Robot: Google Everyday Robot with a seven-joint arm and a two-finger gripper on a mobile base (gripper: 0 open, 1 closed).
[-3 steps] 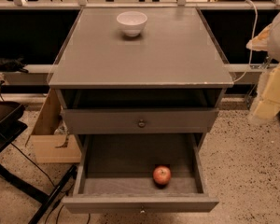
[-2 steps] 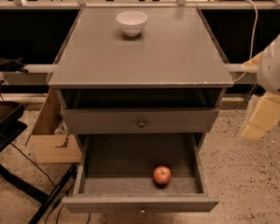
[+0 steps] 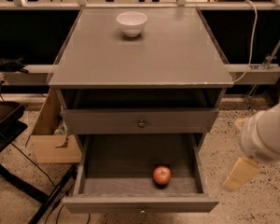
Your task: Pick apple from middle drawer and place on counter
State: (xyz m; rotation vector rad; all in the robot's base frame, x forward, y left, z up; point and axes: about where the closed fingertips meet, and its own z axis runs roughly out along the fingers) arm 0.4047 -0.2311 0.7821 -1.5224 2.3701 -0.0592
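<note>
The apple (image 3: 162,175), small and red-orange, lies on the plank floor of the middle drawer (image 3: 116,158), right of centre and near the front wall. The drawer is pulled fully open at the bottom of the cabinet. The counter (image 3: 144,52) is the flat grey top above it. My gripper (image 3: 240,173) hangs from the white arm (image 3: 266,134) to the right of the cabinet. It is outside the drawer, level with its right wall, and apart from the apple. It holds nothing that I can see.
A white bowl (image 3: 131,22) stands at the back of the counter. A shut drawer front with a dark knob (image 3: 141,123) sits above the open drawer. A cardboard box (image 3: 49,136) and black stand legs (image 3: 23,183) are on the floor at left. A cable (image 3: 252,36) hangs at right.
My arm and gripper have moved down and to the left, from beside the counter's right edge to beside the open drawer. The apple and bowl have not moved.
</note>
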